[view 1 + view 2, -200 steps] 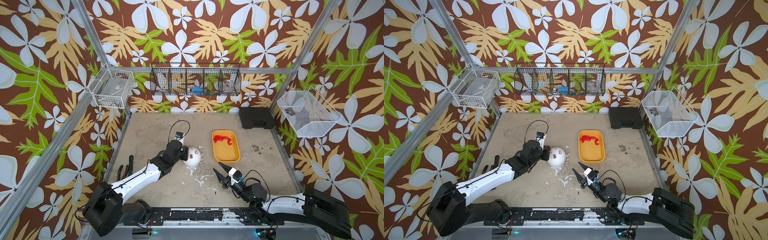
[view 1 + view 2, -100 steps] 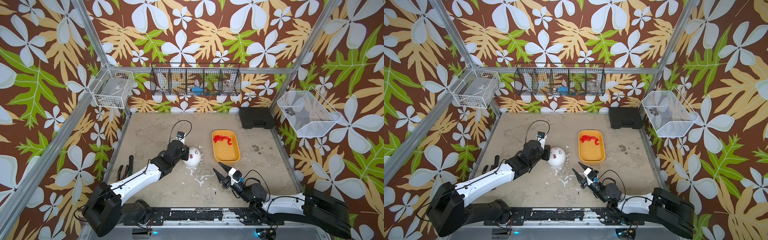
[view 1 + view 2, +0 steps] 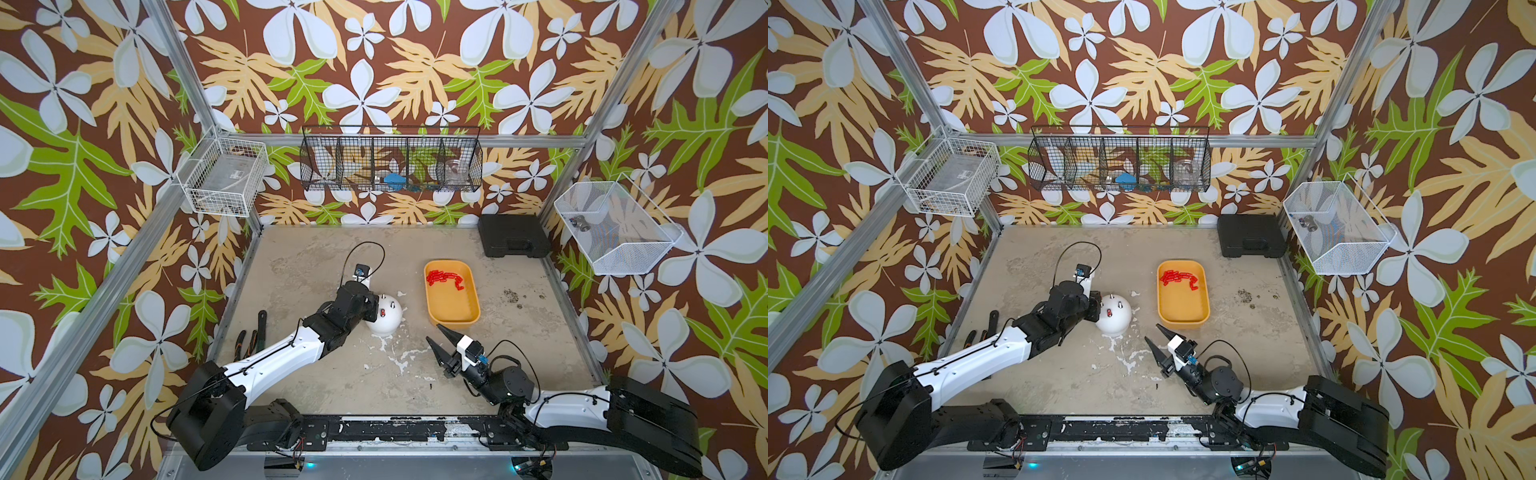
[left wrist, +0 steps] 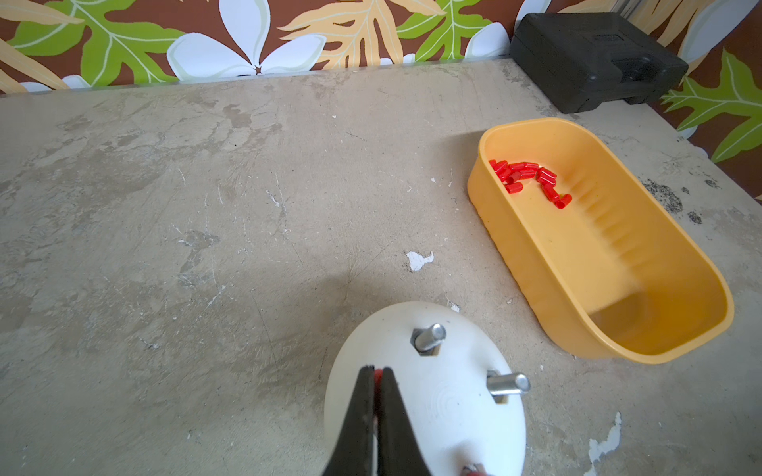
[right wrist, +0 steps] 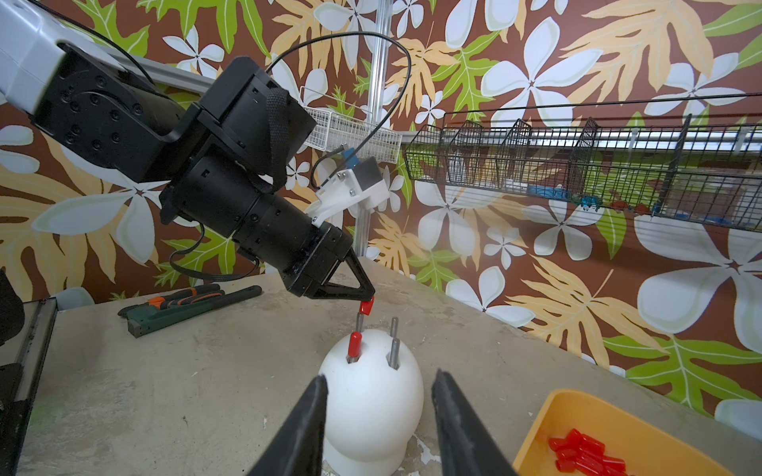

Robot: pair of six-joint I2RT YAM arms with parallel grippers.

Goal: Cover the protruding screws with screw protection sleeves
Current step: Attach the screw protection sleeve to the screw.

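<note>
A white dome [image 3: 390, 322] [image 5: 371, 395] stands mid-table with thin silvery protruding screws [image 4: 431, 334] on top. One screw wears a red sleeve [image 5: 353, 345]; the others [image 5: 394, 329] are bare. My left gripper [image 4: 374, 371] [image 5: 370, 294] is shut on a screw protection sleeve [image 5: 365, 307], held tilted just above a bare screw [image 5: 359, 323]. More red sleeves [image 3: 444, 279] [image 4: 530, 177] lie in the far end of the orange-yellow tray [image 3: 453, 321]. My right gripper [image 3: 434, 333] [image 5: 380, 375] hangs open and empty, short of the dome on its near right side.
A black case [image 3: 513, 235] sits in the far right corner. Pliers and a wrench [image 3: 249, 336] [image 5: 185, 296] lie along the left table edge. Wire baskets [image 3: 390, 164] hang on the walls. White paint chips [image 3: 395, 357] spot the table in front of the dome.
</note>
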